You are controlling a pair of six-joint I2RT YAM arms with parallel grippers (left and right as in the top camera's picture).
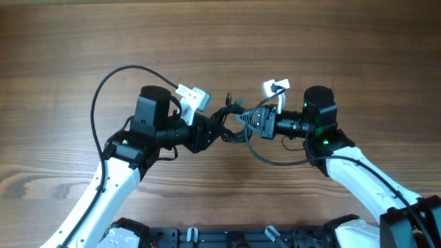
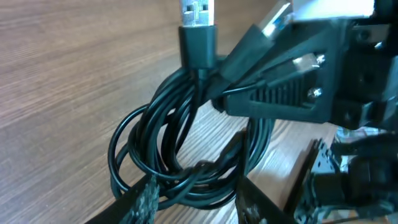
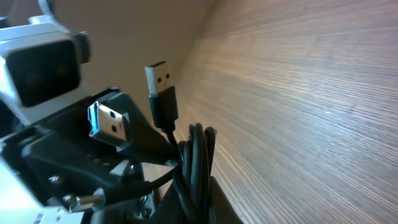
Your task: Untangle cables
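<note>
Backing coiled cables [image 1: 233, 118], brown wooden table [image 1: 69, 41]

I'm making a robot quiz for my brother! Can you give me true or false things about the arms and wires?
The cables are black. True.
The right tool is wide open. False: it is shut on the cables.
A silver USB plug sticks out of the bundle. True.
The cables lie far from both arms. False: they sit between the left tool and the right tool.
The table is wooden. True.
</note>
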